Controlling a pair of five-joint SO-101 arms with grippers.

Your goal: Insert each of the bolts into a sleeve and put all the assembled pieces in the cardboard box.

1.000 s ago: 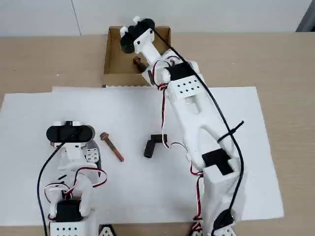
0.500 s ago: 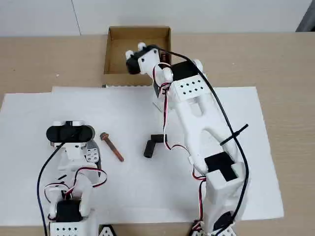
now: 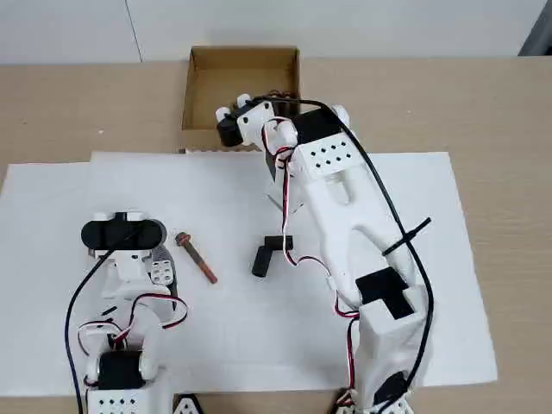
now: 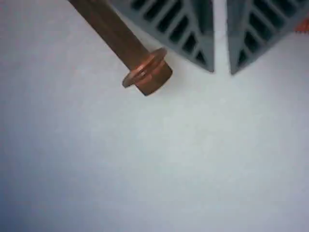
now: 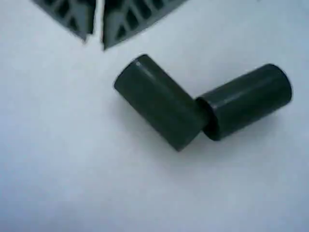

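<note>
My left gripper hangs low over the white paper. Its jaws are drawn to a thin slit and grip nothing. I count one loose copper-coloured bolt, lying flat on the paper just beside my left fingertips. Its washered head sits near the upper middle of the left wrist view. In the high view the bolt slants left of centre.

My right gripper also has its jaws nearly together, and they are empty. Near it I count two dark sleeves, lying on the paper and touching so that they form a bent shape. In the high view they sit at centre, right of the bolt and apart from it.

One cardboard box stands at upper centre on the wooden table, beyond the paper's far edge. My right arm has its wrist over the box's near wall. I cannot tell what lies inside the box.
</note>
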